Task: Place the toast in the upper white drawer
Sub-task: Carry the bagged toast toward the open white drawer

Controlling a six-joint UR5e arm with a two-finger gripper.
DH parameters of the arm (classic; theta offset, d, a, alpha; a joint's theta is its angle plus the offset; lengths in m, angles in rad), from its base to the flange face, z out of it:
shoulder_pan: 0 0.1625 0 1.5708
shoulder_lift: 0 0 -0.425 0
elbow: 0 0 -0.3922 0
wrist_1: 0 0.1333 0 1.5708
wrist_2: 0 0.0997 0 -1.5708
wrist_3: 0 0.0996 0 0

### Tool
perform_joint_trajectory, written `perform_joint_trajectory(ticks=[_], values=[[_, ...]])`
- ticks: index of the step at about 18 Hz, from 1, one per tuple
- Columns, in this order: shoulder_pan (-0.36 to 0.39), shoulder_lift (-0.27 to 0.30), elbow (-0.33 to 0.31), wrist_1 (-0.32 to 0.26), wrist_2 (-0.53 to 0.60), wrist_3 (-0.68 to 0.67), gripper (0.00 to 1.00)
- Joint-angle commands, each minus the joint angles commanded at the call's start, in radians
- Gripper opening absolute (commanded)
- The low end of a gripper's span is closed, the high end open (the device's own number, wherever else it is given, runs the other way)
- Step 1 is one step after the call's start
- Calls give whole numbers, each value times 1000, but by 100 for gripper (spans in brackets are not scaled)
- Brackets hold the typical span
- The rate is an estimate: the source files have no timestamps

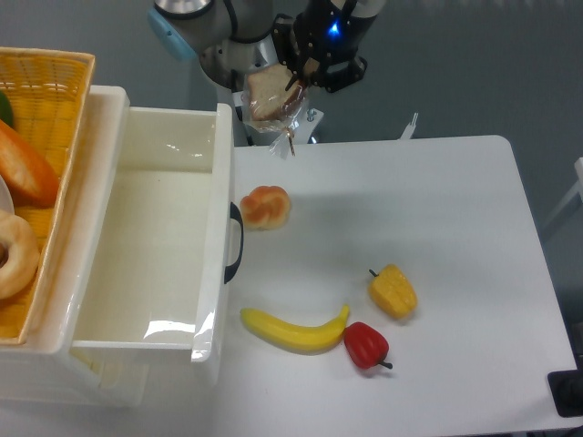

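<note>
The toast (267,94), a brown slice in clear crinkly wrap with a loose tail hanging down, is held in the air above the table's back edge. My gripper (296,84) is shut on its right side. It hangs just right of the upper white drawer (155,300), which stands pulled open, with its black curved handle (235,242) facing the table. The drawer's inside shows nothing in it.
On the table lie a round orange-tan bun (265,207) beside the drawer handle, a banana (293,330), a red pepper (366,345) and a yellow pepper (393,290). A yellow wicker basket (36,173) with bread items sits left of the drawer.
</note>
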Motion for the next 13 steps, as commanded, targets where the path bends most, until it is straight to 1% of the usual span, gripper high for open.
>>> perform_joint_trajectory(ticks=[4,9,11,13], values=[[-32,-2,12,3,-32,-34,14],[-63,-8,8,15,-43,-38,14],[-72,-14,6,41,-45,-64,14],[-98,-17,5,87,-63,-104,14]])
